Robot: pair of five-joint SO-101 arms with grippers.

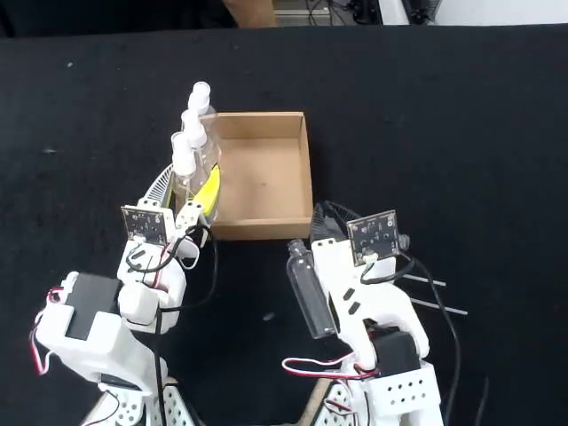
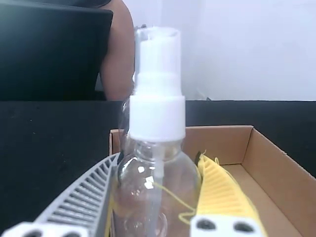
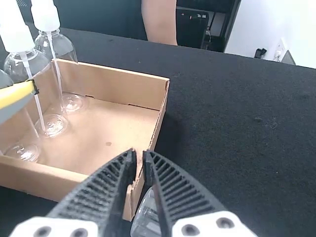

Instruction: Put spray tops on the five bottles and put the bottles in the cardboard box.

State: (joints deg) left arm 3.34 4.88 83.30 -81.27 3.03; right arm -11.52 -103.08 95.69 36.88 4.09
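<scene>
Near edge: R arm. Right gripper (image 3: 139, 155) has its fingers all but closed, a thin slit between them and nothing in it. It points at the right wall of the cardboard box (image 1: 306, 169).

Bare bottle (image 1: 311, 288) lies on its side on the table (image 1: 444, 133), just left of the R arm, neck toward the box. No white top seen on it.

Two thin rods (image 1: 424, 284) lie right of the R arm; can't tell what they are.

Left gripper (image 2: 158, 158) is closed on the body of the held bottle (image 2: 157, 182), grey finger on one side, yellow on the other. This bottle stands upright in the box's near-left corner, spray top (image 2: 157, 106) fitted.

Farther along the left wall, inside the box: middle bottle (image 1: 193, 124), then far bottle (image 1: 201, 93), both upright and topped.

Handling (judgement): clear, empty, prob. thin plastic, so light, smooth and round. Likely to slip or roll, and the wall gives if over-squeezed. Topped units are tall and prone to tipping. Take at mid-body below the shoulder, not by the top. Take the lying one across its body.

Count:
- Bottles: 4 (3 topped, 1 bare), vs 5 in the task.
- Tops fitted: 3.
- Box: 1.
- Rods: 2.
</scene>
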